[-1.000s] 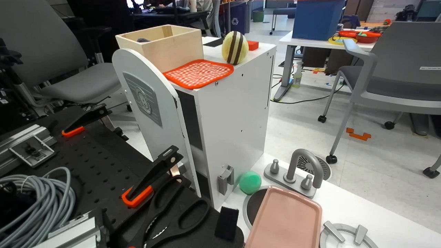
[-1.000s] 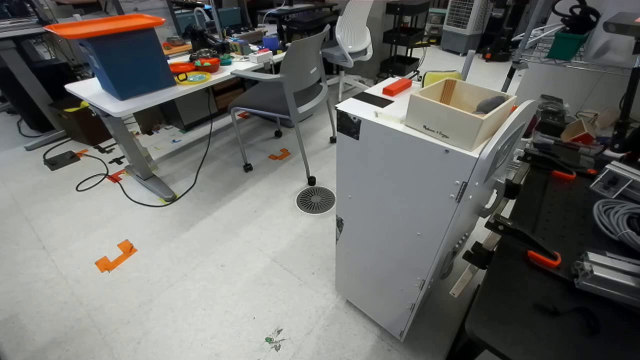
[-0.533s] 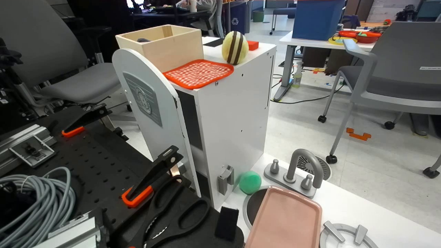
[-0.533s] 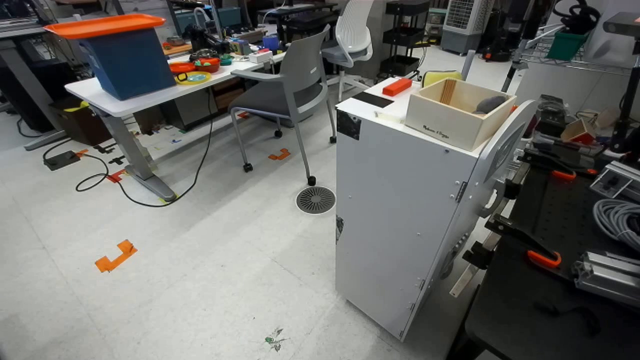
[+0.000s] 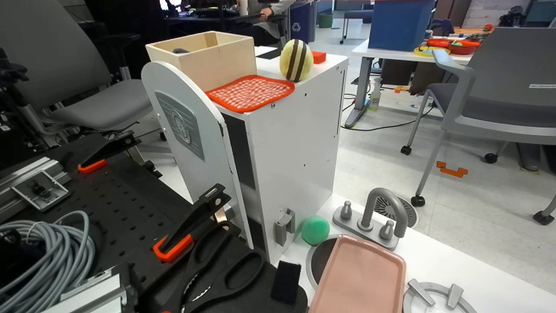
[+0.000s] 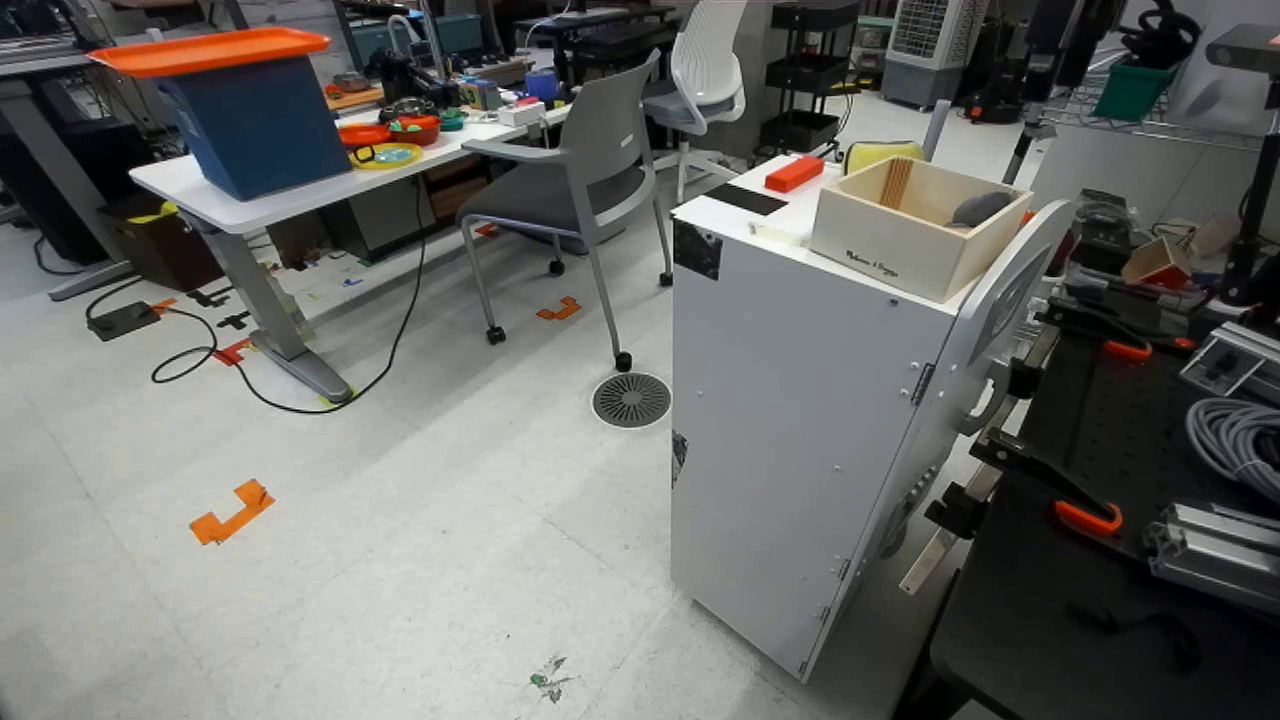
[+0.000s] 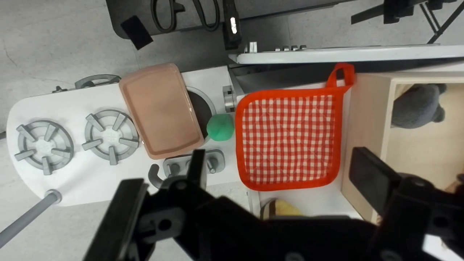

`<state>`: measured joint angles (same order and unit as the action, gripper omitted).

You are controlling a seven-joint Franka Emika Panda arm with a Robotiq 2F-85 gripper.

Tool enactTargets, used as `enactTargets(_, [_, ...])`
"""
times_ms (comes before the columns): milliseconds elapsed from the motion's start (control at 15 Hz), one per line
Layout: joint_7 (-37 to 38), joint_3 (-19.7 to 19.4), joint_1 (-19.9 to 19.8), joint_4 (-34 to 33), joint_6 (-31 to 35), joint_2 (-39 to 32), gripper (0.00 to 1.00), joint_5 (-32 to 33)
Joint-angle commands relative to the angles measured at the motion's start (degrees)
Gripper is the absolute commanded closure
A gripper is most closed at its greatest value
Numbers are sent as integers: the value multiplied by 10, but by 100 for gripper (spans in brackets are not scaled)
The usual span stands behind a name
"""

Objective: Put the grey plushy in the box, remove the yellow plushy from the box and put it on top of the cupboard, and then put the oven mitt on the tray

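In the wrist view the oven mitt (image 7: 289,139) lies flat on the cupboard (image 5: 295,130), against the foot of the box (image 7: 368,119). My gripper (image 7: 285,170) hangs over it with its fingers wide apart and nothing between them. The grey plushy (image 7: 417,107) rests inside the box, near one corner. On the cupboard top stands the yellow plushy (image 5: 296,61), upright beside the mitt; my gripper's body covers much of it in the wrist view. Bare and pink, the tray (image 7: 161,110) lies lower down on the white counter, partly over the sink.
A green ball (image 7: 220,127) sits between tray and cupboard. The faucet (image 5: 384,213) rises beside the tray. The cupboard door (image 5: 186,130) stands swung out, its rounded top above the cupboard's. A red block (image 6: 795,174) lies on the cupboard top. A black clamp (image 5: 191,226) juts from the dark table.
A dark part, seemingly of my arm, has come lower into view at the top right of an exterior view. A person in the background has shifted. The task's objects have not moved.
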<state>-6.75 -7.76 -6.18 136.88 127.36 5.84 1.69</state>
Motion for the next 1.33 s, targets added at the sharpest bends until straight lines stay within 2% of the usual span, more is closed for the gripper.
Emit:
enactTargets(0, [-5,-1,-5,7,5,18,0,1])
enactTargets(1000, [-4,-15,-11,4,18,18,0,-9])
enactTargets(1267, [-19,-23,-15,-4,8,-3,0,-49])
